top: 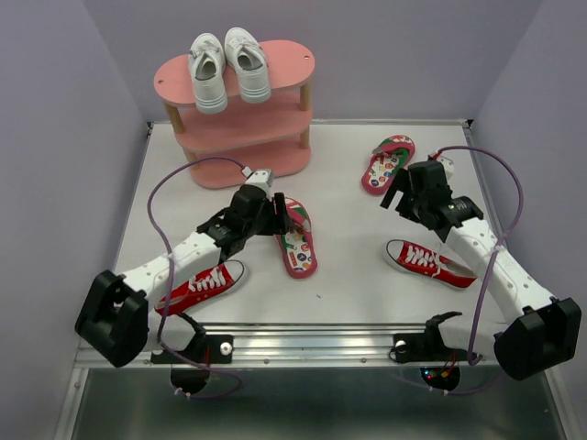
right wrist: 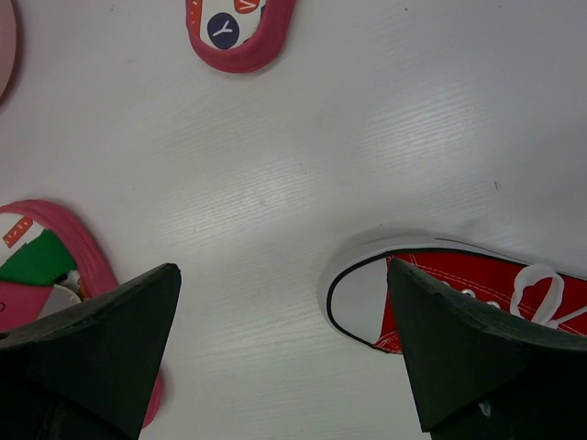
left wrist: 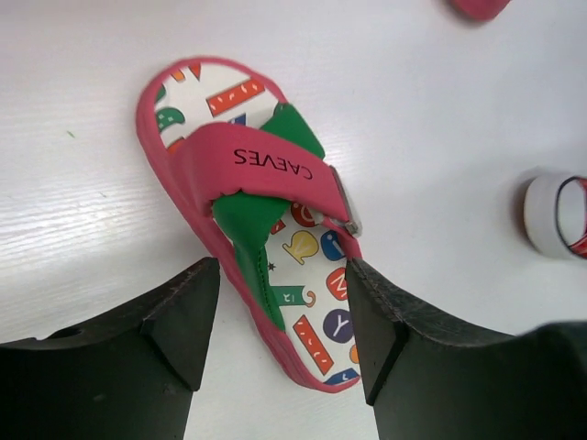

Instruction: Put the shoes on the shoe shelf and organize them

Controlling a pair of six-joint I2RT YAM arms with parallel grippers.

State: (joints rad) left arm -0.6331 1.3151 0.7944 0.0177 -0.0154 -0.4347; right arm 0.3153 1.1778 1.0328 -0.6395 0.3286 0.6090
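A pair of white sneakers (top: 227, 66) stands on the top board of the pink shoe shelf (top: 275, 158). One red flip-flop (left wrist: 266, 211) with a patterned footbed lies flat on the table. My left gripper (left wrist: 282, 270) is open just above it, a finger on each side of its heel end. The other flip-flop (top: 387, 163) lies at the back right, next to my open right gripper (top: 404, 191), which holds nothing. One red canvas sneaker (top: 204, 286) lies near the left arm. The other red sneaker (right wrist: 477, 280) lies by the right finger.
The shelf's two lower boards show no shoes on them. Purple cables loop over both arms. In the right wrist view a flip-flop (right wrist: 46, 247) sits beside the left finger and another flip-flop's heel (right wrist: 238, 32) shows at the top edge.
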